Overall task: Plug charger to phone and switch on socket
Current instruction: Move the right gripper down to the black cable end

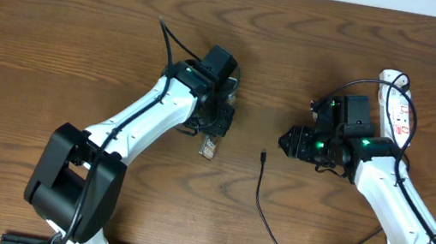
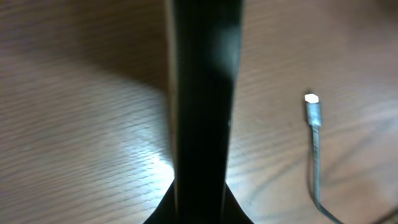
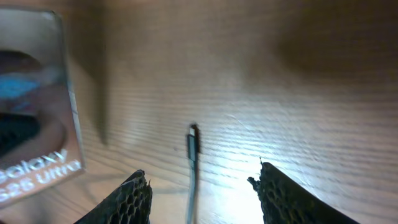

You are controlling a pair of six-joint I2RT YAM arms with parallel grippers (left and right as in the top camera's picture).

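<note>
My left gripper (image 1: 215,127) is shut on the phone (image 1: 209,147), holding it on edge just above the table. In the left wrist view the phone (image 2: 204,106) is a dark upright bar between the jaws. The charger's black plug tip (image 1: 263,156) lies on the wood, and its thin cable loops back toward the front right. My right gripper (image 1: 288,141) is open just right of that tip. In the right wrist view the tip (image 3: 193,144) lies between the spread fingers (image 3: 134,199), with the phone's screen (image 3: 37,106) at left. The white socket (image 1: 400,106) lies far right.
The charger's tip (image 2: 313,111) also shows to the right of the phone in the left wrist view. The right arm (image 1: 389,191) crosses over the near end of the socket. Bare wooden tabletop (image 1: 56,46) stretches out to the left.
</note>
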